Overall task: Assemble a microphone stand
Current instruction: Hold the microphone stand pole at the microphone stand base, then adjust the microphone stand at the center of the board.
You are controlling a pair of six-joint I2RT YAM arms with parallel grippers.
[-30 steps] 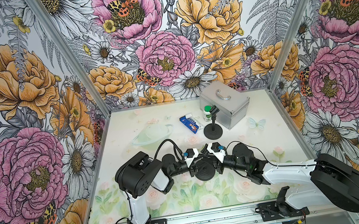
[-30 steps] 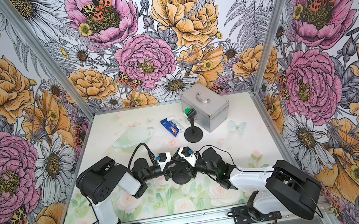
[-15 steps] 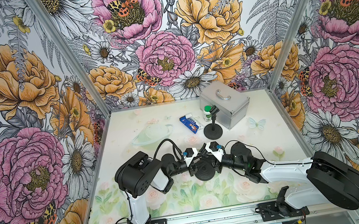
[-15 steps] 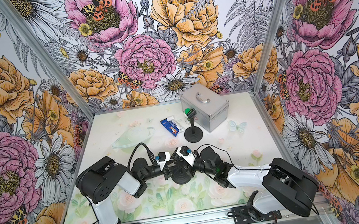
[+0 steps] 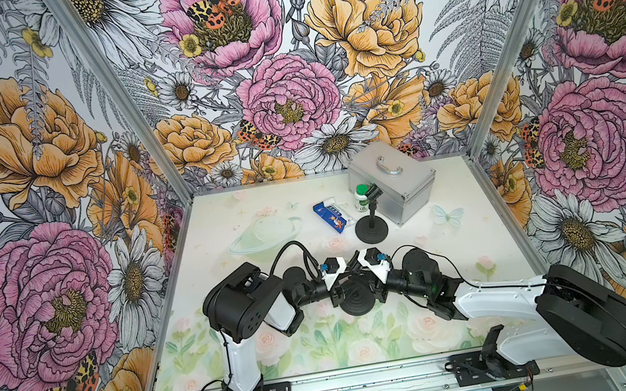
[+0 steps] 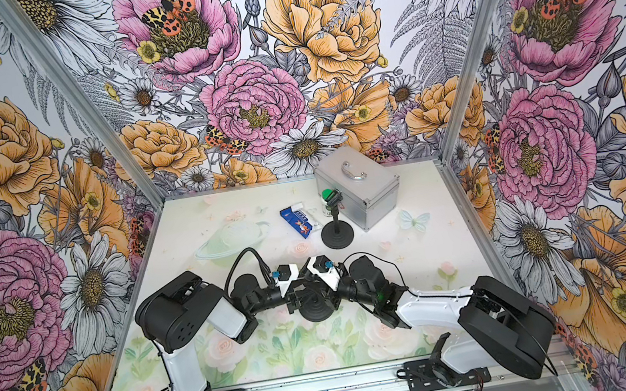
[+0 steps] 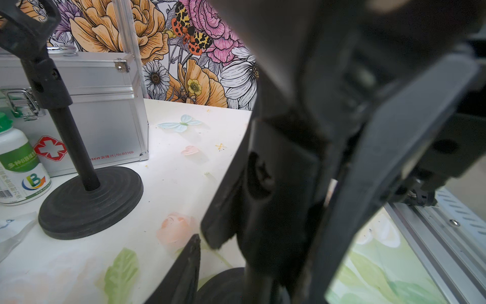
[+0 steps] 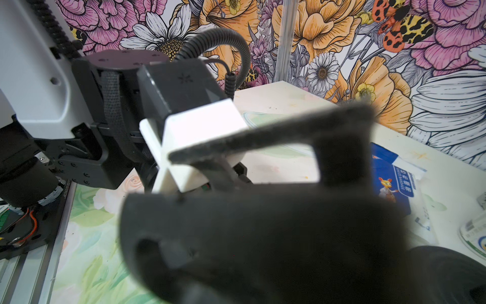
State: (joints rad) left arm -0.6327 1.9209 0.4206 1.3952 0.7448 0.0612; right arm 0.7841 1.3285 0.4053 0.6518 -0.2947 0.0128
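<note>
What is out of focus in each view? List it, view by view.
Right wrist: the dark part nearest the lens is a blur; the blue packet behind reads clearer. Left wrist: the upright stand and silver case are sharp, the near black parts soft. Both top views: sharp, evenly lit.

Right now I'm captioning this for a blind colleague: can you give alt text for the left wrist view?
Close up and blurred, the left claw straddles a black stand joint above a round black base. Beyond, on the white floral table, an assembled black microphone stand fronts a silver aluminium first-aid case beside a white green-labelled bottle.
</note>
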